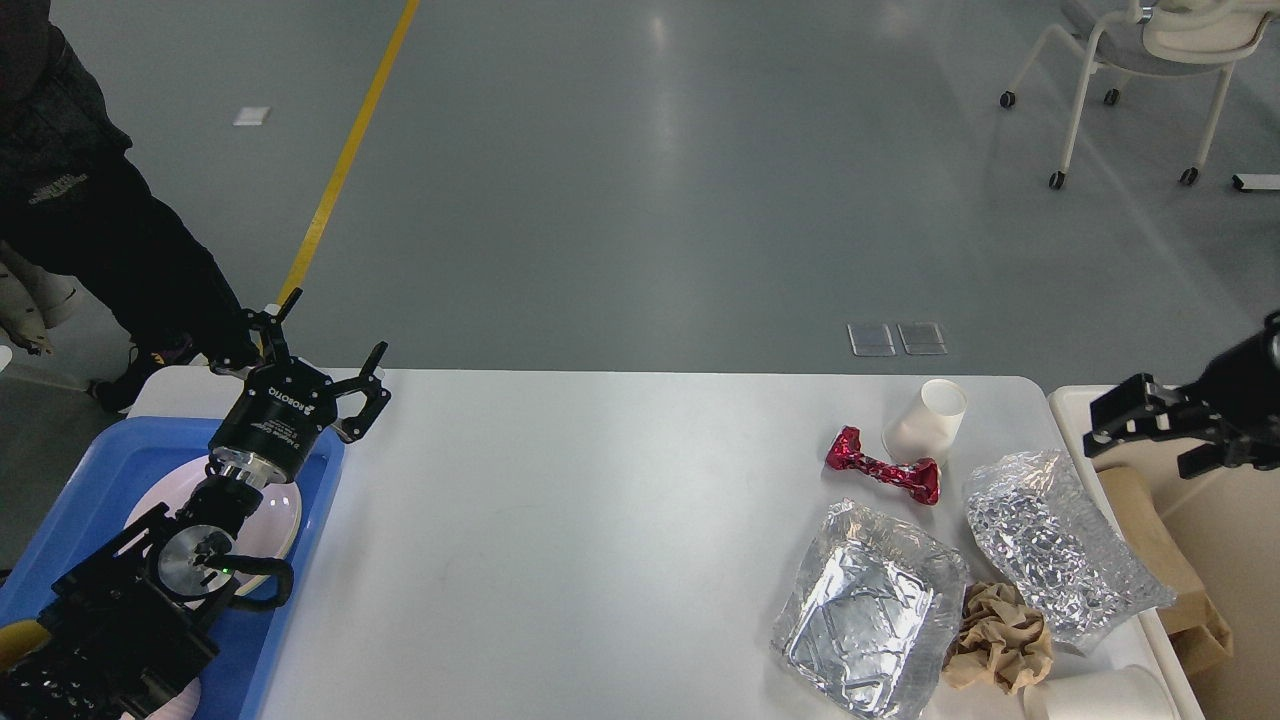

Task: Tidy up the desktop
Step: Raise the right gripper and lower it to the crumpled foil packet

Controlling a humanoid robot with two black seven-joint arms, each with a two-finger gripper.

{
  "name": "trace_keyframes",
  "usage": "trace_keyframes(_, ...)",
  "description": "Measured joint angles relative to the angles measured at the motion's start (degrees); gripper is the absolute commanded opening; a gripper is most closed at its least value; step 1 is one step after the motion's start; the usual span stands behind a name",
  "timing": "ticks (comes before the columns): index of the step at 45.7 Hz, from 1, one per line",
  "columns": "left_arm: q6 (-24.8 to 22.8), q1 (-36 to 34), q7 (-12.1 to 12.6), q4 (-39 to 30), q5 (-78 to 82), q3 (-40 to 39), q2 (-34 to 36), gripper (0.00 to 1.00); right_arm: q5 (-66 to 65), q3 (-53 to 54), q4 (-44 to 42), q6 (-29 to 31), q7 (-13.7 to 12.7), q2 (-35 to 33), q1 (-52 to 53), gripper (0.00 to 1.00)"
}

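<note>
Left gripper [328, 352] is hovering over the blue tray's [100, 470] far corner, fingers spread, holding nothing. Right gripper [1140, 430] is hanging over the cream bin [1240, 510], fingers apart, empty. Desktop [600, 520] is running long axis left-right, lying between both grippers, litter clustering at its right end.

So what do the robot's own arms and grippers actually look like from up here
Both arms are black. The left gripper has a round black body with white ROBOTIQ lettering, two slim jointed black fingers and a silver ring at the wrist. Behind it sit a silver disc joint with a small green light and a looped black cable. The right gripper is black and blocky.
</note>
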Motion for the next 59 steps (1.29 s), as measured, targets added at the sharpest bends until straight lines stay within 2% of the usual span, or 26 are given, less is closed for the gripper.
trace_keyframes(4, 0.00, 0.00, 0.00, 0.00, 0.00, 0.00, -0.02, 1.00, -0.29, 2.43, 0.89, 6.55, 4.21, 1.78, 16.25, 1.00)
trace_keyframes(9, 0.00, 0.00, 0.00, 0.00, 0.00, 0.00, -0.02, 1.00, -1.63, 6.91, 1.05, 7.92, 6.96, 2.99, 33.01, 1.00)
trace_keyframes(14, 0.00, 0.00, 0.00, 0.01, 0.00, 0.00, 0.03, 1.00, -2.58, 8.40, 1.89, 8.18, 7.36, 2.73, 36.31, 1.00)
trace_keyframes(19, 0.00, 0.00, 0.00, 0.01, 0.00, 0.00, 0.03, 1.00, -4.91, 6.80, 2.12, 8.18, 7.12, 1.52, 34.00, 1.00)
trace_keyframes(24, 0.00, 0.00, 0.00, 0.01, 0.00, 0.00, 0.01, 1.00, -8.43, 3.04, 1.65, 8.03, 6.75, -0.31, 25.17, 1.00)
trace_keyframes(26, 0.00, 0.00, 0.00, 0.01, 0.00, 0.00, -0.01, 1.00, -10.09, 0.55, 0.89, 5.44, 6.61, -0.94, 19.15, 1.00)
trace_keyframes(30, 0.00, 0.00, 0.00, 0.01, 0.00, 0.00, -0.04, 1.00, -12.13, -4.06, -2.59, -8.20, 6.45, -1.45, 4.45, 1.00)
trace_keyframes(31, 0.00, 0.00, 0.00, 0.01, 0.00, 0.00, -0.04, 1.00, -12.33, -5.01, -4.34, -13.60, 6.45, -1.49, -1.01, 1.00)
trace_keyframes(35, 0.00, 0.00, 0.00, 0.01, 0.00, 0.00, -0.06, 1.00, -12.31, -5.31, -10.83, -28.54, 6.46, -1.32, -17.29, 1.00)
trace_keyframes(40, 0.00, 0.00, 0.00, 0.01, 0.00, 0.00, -0.07, 1.00, -10.90, -0.69, -21.31, -39.33, 6.45, 0.14, -36.22, 1.00)
trace_keyframes(46, -0.01, 0.00, 0.00, 0.01, 0.00, 0.00, -0.07, 1.00, -5.86, 10.19, -33.40, -43.02, 6.49, 4.69, -57.53, 1.00)
trace_keyframes(49, -0.03, 0.00, 0.00, 0.00, 0.00, 0.00, -0.07, 1.00, -4.61, 15.04, -36.70, -43.64, 6.50, 5.79, -62.77, 1.00)
trace_keyframes(59, -0.03, 0.00, 0.00, 0.00, 0.00, 0.00, -0.06, 1.00, -4.10, 20.47, -38.38, -44.31, 6.66, 6.63, -66.63, 1.00)
